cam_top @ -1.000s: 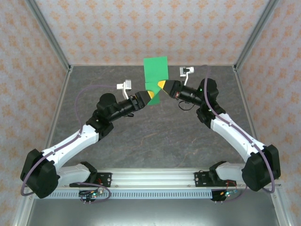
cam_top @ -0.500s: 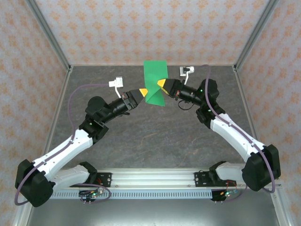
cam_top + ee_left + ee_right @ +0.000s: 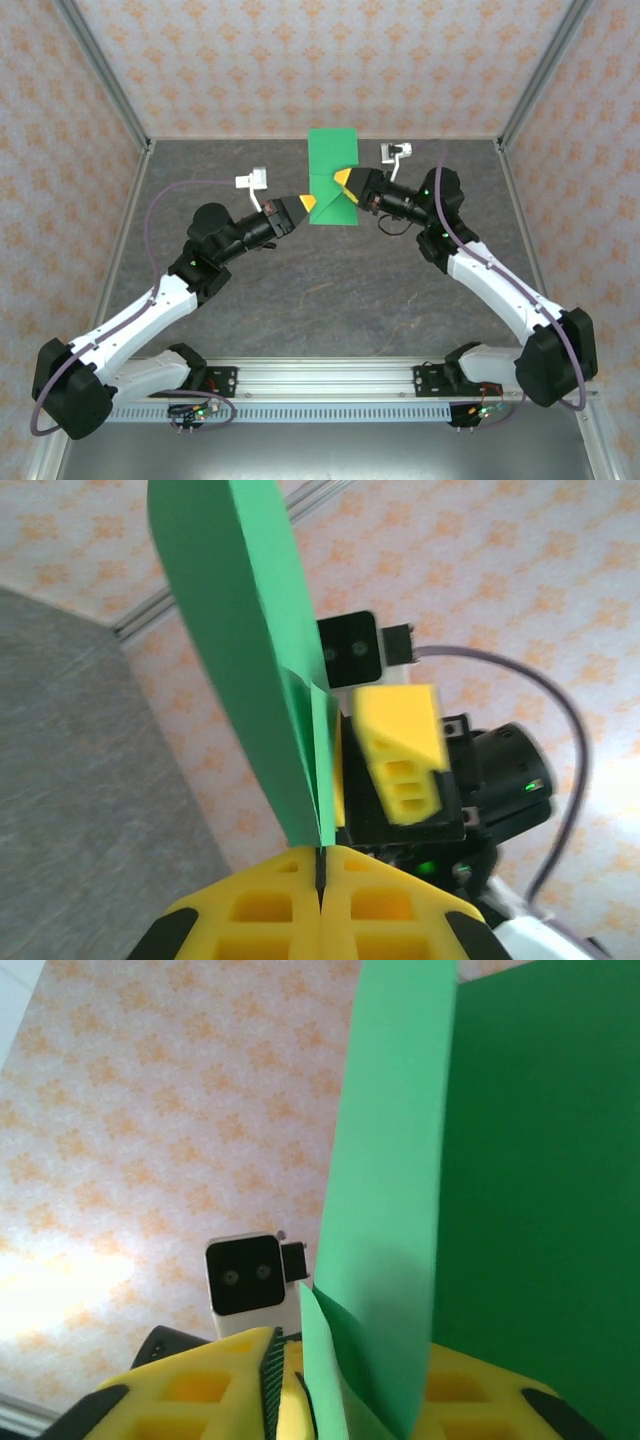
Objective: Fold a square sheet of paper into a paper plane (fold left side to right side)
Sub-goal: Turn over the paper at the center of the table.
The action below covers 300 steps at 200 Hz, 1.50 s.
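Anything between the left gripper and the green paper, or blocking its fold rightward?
Nothing between them: the left gripper is shut on the square sheet of paper. The right gripper, jaws apart around its right side, may block the fold.

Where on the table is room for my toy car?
The biggest bare patch of table is in the middle, between the left arm, the right arm and the near rail. The far corners are free too. It is crowded at the far middle, where the left hand and right hand meet at the green paper.
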Tool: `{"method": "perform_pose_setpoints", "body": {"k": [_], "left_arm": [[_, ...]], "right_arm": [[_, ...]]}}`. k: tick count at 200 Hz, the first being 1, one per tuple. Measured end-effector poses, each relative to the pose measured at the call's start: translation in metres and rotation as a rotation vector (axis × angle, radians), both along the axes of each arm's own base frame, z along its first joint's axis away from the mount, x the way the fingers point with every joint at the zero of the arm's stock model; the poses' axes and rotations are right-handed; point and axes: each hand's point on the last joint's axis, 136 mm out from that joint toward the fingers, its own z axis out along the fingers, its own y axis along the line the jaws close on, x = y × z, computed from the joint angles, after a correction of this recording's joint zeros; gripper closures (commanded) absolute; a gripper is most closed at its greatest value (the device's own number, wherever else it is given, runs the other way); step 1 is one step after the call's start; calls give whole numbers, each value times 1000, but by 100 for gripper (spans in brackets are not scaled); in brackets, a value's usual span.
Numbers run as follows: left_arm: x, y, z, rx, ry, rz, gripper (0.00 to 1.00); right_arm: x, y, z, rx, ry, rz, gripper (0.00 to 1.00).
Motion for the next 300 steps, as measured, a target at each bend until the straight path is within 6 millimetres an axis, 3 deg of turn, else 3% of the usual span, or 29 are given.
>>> {"method": "perform_pose_setpoints", "body": {"k": [16, 36, 66, 96, 134, 160, 197, 254, 300], "left_arm": [[-2, -2, -16, 94, 24, 15, 100], [-8, -7, -30, 247, 23, 37, 100], [-20, -9, -50, 535, 0, 92, 100], [-20, -7, -83, 916, 16, 207, 100], [-10, 9, -131, 1390, 83, 395, 100], [-9, 13, -157, 1593, 104, 474, 100], [-9, 10, -196, 1744, 149, 486, 100], [-9, -16, -283, 1912, 276, 368, 100], [-7, -42, -305, 1897, 346, 286, 91]], "right_arm": [[2, -8, -16, -92, 8, -65, 37], [6, -31, -34, -255, 12, -211, 26], [12, -98, -58, -547, 50, -529, 14], [-2, -163, -85, -792, 105, -750, 5], [-31, -223, -77, -903, 88, -978, 0], [-49, -254, -65, -941, 65, -1105, 0], [-69, -283, -58, -1006, 50, -1216, 0], [-83, -302, -51, -1068, 22, -1279, 0], [-85, -304, -54, -1118, 15, -1267, 0]]}}
